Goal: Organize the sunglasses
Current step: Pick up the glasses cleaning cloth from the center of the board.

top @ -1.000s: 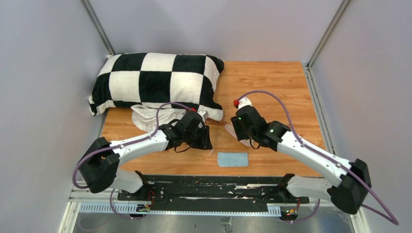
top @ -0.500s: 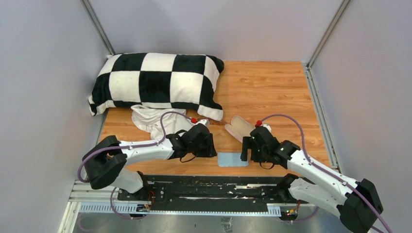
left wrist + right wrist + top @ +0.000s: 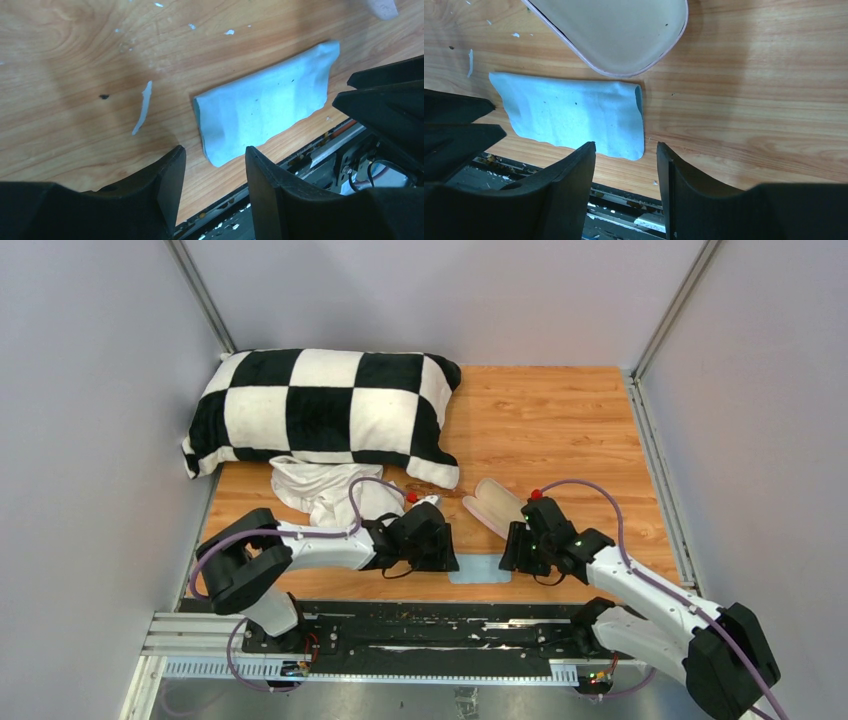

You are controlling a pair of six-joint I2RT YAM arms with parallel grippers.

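Observation:
I cannot make out the sunglasses in any view. The pink case [image 3: 495, 505] lies open on the wood, and its cream inside [image 3: 619, 35] looks empty in the right wrist view. A light-blue cloth [image 3: 480, 568] lies flat at the table's near edge. My left gripper [image 3: 448, 562] is at the cloth's left end, open, with the cloth corner [image 3: 265, 107] just ahead of its fingertips [image 3: 215, 152]. My right gripper [image 3: 508, 558] is at the cloth's right end, open and empty [image 3: 625, 146], with the cloth [image 3: 574, 115] ahead of it.
A black-and-white checked pillow [image 3: 320, 410] fills the back left. A crumpled white fabric [image 3: 315, 490] lies in front of it, behind the left arm. The black base rail [image 3: 430, 625] runs just below the cloth. Grey walls close in both sides.
Both arms have drawn back toward the near edge and come down at the cloth's two ends. The right gripper has left the open case. The left jaws have widened.

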